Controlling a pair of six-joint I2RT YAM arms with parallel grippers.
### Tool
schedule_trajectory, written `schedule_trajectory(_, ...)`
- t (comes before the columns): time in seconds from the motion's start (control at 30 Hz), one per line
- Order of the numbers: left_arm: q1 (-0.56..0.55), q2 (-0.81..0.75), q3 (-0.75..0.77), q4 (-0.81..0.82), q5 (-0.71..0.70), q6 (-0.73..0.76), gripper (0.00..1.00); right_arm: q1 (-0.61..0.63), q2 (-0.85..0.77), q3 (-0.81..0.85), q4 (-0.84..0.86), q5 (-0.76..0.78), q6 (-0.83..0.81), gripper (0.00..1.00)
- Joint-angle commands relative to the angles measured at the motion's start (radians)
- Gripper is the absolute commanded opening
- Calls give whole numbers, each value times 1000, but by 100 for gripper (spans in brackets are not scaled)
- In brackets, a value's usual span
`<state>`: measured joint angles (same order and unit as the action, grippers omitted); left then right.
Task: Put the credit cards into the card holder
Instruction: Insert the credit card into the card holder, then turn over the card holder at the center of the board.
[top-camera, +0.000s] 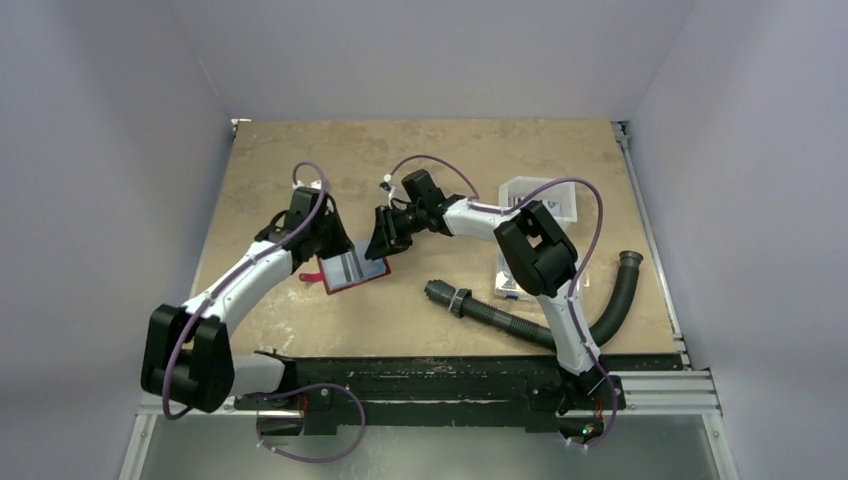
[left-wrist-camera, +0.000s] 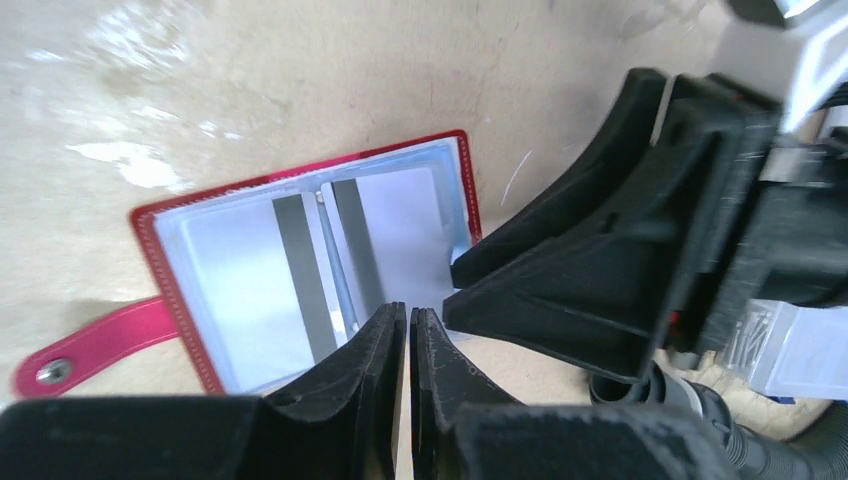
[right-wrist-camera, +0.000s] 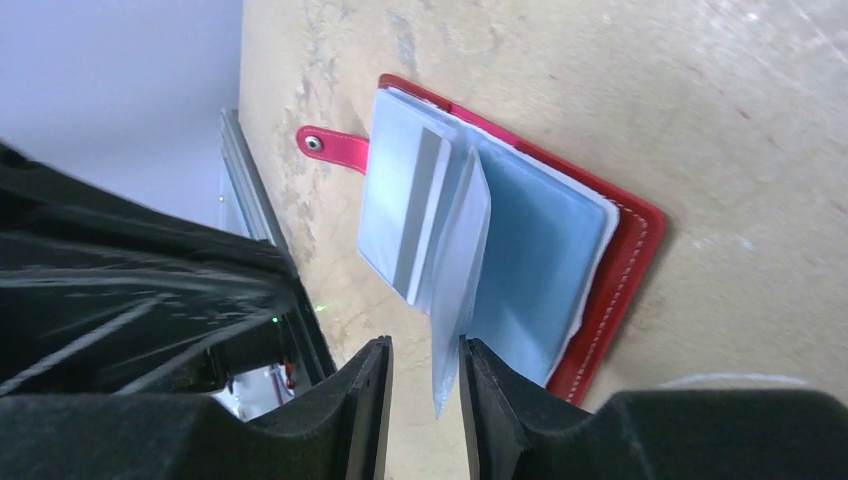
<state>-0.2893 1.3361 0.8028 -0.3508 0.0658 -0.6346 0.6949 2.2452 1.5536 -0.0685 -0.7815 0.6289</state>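
Observation:
The red card holder (top-camera: 352, 272) lies open on the table, its closing tab (left-wrist-camera: 85, 350) pointing away from the spine. Clear sleeves inside it hold pale grey credit cards (left-wrist-camera: 250, 280) with dark stripes, and a blue-faced page (right-wrist-camera: 535, 265) shows on the other side. My left gripper (left-wrist-camera: 408, 318) is shut with nothing between its tips, which stand above the holder's far edge. My right gripper (right-wrist-camera: 425, 385) is open over the holder. One upright clear sleeve leaf (right-wrist-camera: 455, 270) rises between its fingers, close against the right finger (right-wrist-camera: 490, 385).
A black corrugated hose (top-camera: 510, 320) lies across the near right of the table. A clear compartment box (top-camera: 545, 200) stands behind the right arm, and another small clear box (top-camera: 512, 280) sits beside that arm. The two grippers are close together over the holder.

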Motion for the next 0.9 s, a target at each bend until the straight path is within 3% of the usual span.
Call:
schedule_trajectory(0.0, 14, -126, 99, -160, -147, 59, 13, 33, 8, 73, 9, -31, 6, 39)
schedule_trajectory(0.17, 18, -218, 217, -271, -272, 103, 17, 80, 22, 112, 20, -6, 33, 42)
schedule_trajectory(0.37, 18, -244, 306, -305, -312, 133, 20, 155, 39, 182, 81, -52, 92, 48)
schedule_trajectory(0.63, 18, -209, 296, -241, -227, 133, 21, 43, -152, 32, 22, -22, -33, 63)
schedule_trajectory(0.87, 19, -113, 227, -157, -91, 93, 22, 11, -155, 5, -5, 5, -42, 62)
